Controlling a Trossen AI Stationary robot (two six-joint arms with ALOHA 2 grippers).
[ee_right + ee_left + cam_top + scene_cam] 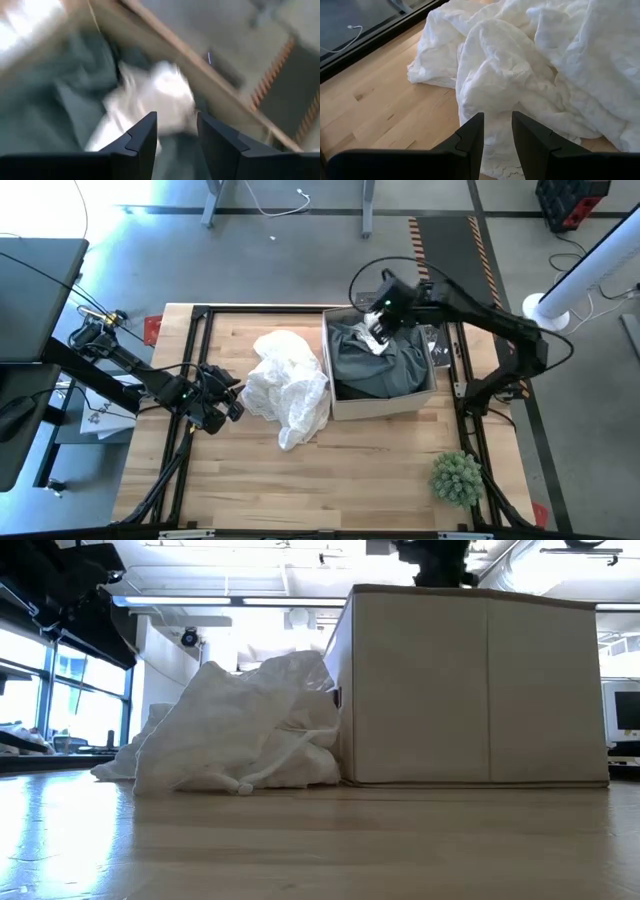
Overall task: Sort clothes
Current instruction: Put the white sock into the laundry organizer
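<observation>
A white garment (pixel 290 385) lies crumpled on the wooden table, its right side against the tan cardboard box (pixel 432 385). It also shows in the low view (pixel 250 725). My left gripper (pixel 228 402) is open at the garment's left edge (pixel 495 100), well above the table. A grey-green garment (pixel 385 365) fills the box, with a pale crumpled cloth (pixel 376 340) on its far part. My right gripper (pixel 380 325) is open just above that pale cloth (pixel 155 95). The plaid and black garments are out of sight. My left gripper slants down from the table's left, and its fingertips (pixel 472 130) are in the air above the white garment's left edge (pixel 496 150). They do not touch the cloth.
The box (pixel 470 690) stands at the table's back right. A green plant ball (pixel 456 478) sits at the front right corner. Black frame rails (pixel 195 330) run along the table's edges. Bare wood (pixel 330 480) lies in front of the garment and the box.
</observation>
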